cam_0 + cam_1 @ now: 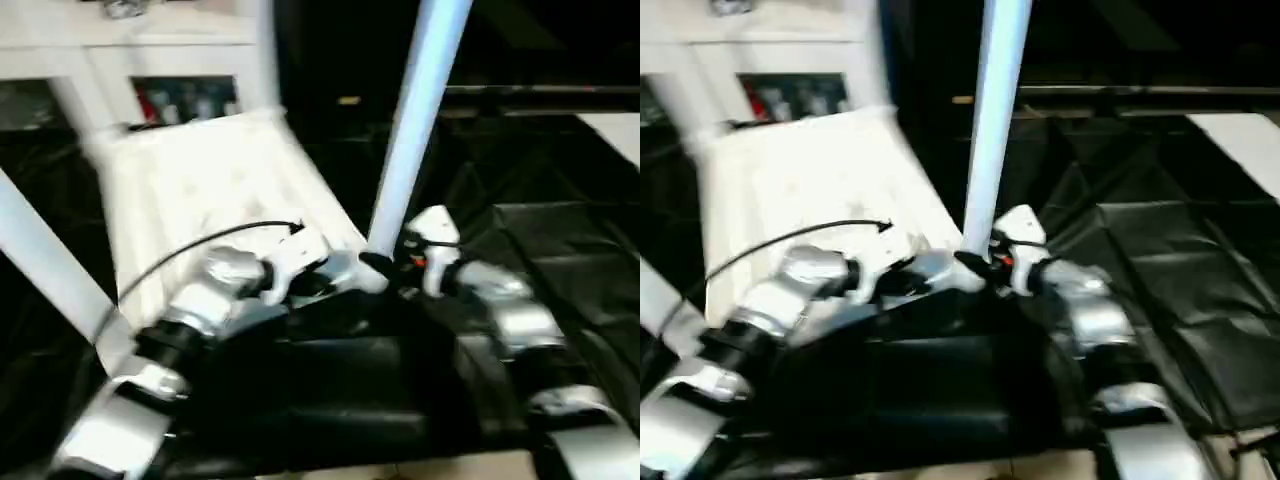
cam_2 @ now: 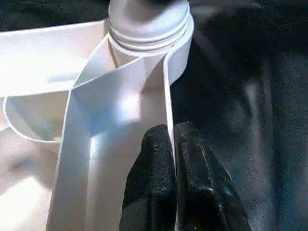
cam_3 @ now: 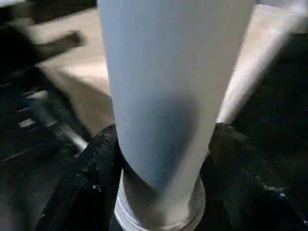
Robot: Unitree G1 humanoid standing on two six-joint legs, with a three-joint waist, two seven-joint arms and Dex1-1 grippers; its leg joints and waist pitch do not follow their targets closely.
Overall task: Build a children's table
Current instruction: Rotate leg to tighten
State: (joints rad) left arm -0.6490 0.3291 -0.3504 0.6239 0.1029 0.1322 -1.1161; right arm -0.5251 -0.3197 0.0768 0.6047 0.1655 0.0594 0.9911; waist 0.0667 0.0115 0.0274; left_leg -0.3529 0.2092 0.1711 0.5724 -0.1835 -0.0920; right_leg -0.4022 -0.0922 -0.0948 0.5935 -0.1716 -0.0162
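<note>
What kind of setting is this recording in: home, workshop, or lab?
Probably an indoor room set up as a test space, not a workshop. A white cabinet with glass doors stands behind, black sheeting covers the work area, and the white table top lies upturned on it.

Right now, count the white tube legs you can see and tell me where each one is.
3. One leg stands in the near corner socket between the right gripper's fingers; another slants at the far left; a third rises behind the tabletop. A fourth may be hidden.
</note>
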